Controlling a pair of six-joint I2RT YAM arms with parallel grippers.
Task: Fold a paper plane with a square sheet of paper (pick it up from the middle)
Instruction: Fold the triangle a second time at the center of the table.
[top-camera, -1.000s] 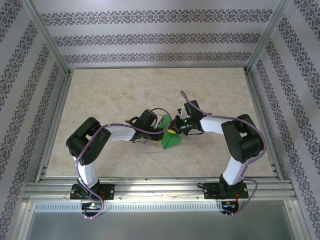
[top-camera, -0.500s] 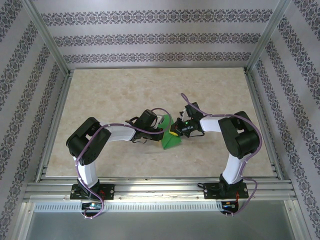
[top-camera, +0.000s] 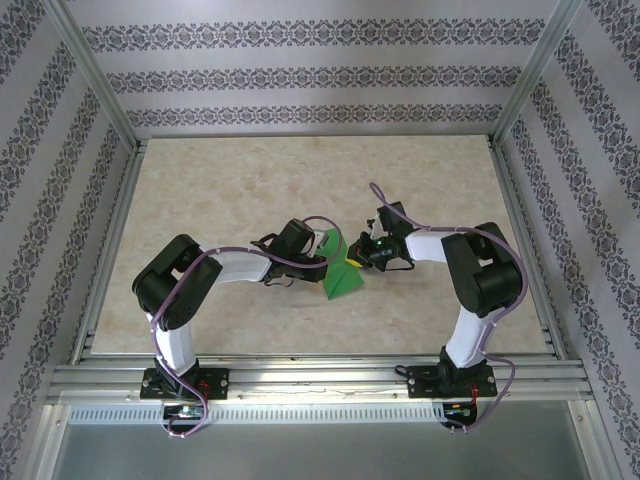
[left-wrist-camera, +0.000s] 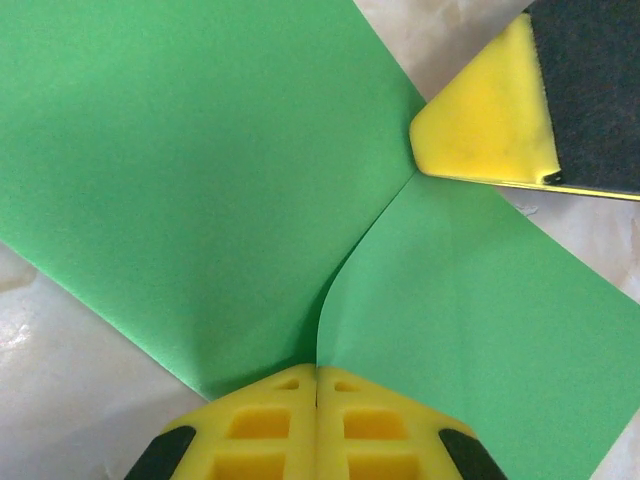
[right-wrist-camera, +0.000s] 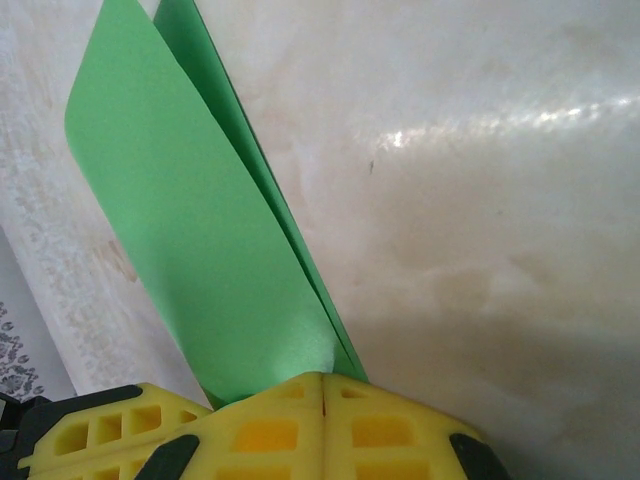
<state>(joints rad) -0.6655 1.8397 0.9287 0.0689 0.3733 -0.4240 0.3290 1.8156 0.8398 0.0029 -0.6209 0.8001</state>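
The table (top-camera: 250, 180) carries the sheet (top-camera: 340, 282) near its middle, between the two arms' wrists. Judging by its angular green outline, the sheet is partly folded. One flap lies over another, with a curved edge running from one gripper to the other, and two layers stand doubled in the right wrist view. No pointed nose or centre ridge shows, so most of the folding looks left to do. The left gripper (left-wrist-camera: 317, 420) is closed tight on the sheet's edge. The right gripper (right-wrist-camera: 323, 415) is likewise closed, pressing on the sheet. Both contact points are hidden under the grippers, and the sheet's far edges are cut off in both wrist views. Whether any crease is pressed sharp I cannot tell.
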